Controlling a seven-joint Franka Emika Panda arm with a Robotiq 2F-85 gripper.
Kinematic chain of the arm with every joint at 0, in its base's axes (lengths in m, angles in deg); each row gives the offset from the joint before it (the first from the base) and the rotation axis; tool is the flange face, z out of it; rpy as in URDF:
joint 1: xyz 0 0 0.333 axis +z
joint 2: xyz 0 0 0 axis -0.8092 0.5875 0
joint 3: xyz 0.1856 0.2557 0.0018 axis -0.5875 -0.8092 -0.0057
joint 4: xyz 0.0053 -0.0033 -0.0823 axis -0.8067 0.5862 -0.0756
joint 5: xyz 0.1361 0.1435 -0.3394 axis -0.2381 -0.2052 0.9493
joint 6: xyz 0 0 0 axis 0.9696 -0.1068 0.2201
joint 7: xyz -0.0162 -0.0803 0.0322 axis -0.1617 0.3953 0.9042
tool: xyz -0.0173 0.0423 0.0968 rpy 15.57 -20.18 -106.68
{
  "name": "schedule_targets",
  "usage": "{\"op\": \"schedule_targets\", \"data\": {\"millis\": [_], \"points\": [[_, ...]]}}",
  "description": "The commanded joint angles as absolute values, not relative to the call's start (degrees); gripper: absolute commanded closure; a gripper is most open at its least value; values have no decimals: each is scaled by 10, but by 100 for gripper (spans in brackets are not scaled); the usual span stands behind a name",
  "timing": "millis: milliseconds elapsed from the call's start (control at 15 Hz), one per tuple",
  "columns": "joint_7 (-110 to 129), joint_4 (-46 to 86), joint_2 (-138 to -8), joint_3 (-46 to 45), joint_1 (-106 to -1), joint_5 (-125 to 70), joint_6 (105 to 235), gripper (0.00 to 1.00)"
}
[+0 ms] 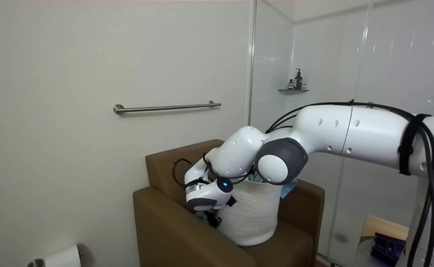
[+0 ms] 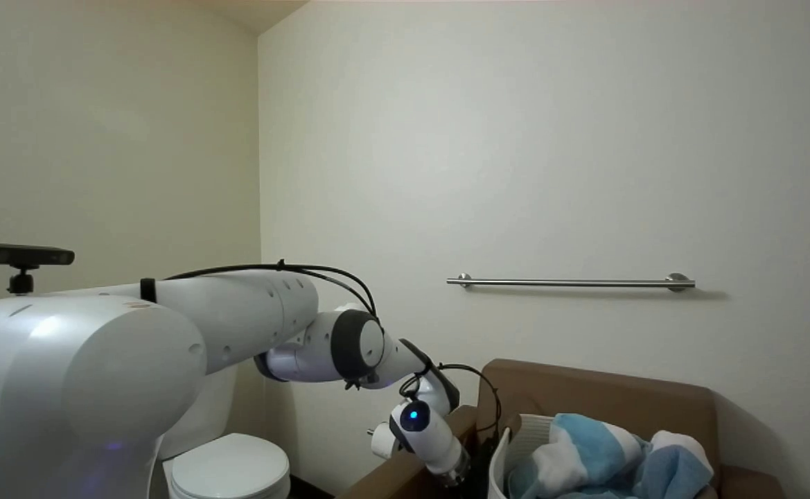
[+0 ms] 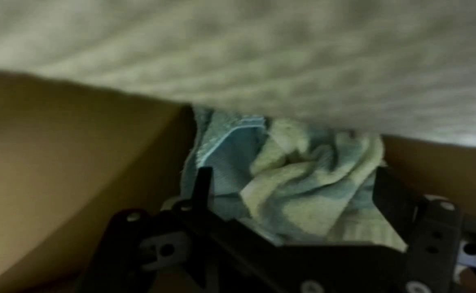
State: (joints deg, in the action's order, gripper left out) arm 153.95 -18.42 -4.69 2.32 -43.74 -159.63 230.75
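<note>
Got my fingers (image 3: 202, 189) spread wide at 7 and 4 o'clock in the wrist view, crumpled towel (image 3: 303, 191) between them on the chair (image 3: 58, 175), basket (image 3: 238, 61) at 12. Looks light, soft, floppy imo; I'd pinch its bunched-up middle.

Bar (image 1: 167, 108) on far wall (image 1: 72, 66); paper roll (image 1: 64, 257) lower, to left; toilet (image 2: 230, 466) left of roll. Far right: dark bottles (image 1: 298, 81) on corner shelf (image 1: 293, 91).
</note>
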Motion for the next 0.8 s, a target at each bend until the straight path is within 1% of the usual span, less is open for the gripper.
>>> {"op": "schedule_targets", "data": {"millis": [0, 200, 333, 467, 533, 600, 733], "points": [[1487, -205, -47, -61, -491, -1550, 2273, 0], [1501, -169, -46, -171, -543, -1441, 2252, 0], [1529, -148, -43, -198, -557, -1381, 2246, 0], [1563, -148, -40, -177, -543, -1349, 2251, 0], [1580, -156, -40, -152, -526, -1346, 2256, 0], [1541, -168, -40, -151, -527, -1375, 2268, 0], [1544, -184, -40, -108, -502, -1390, 2274, 0]]}}
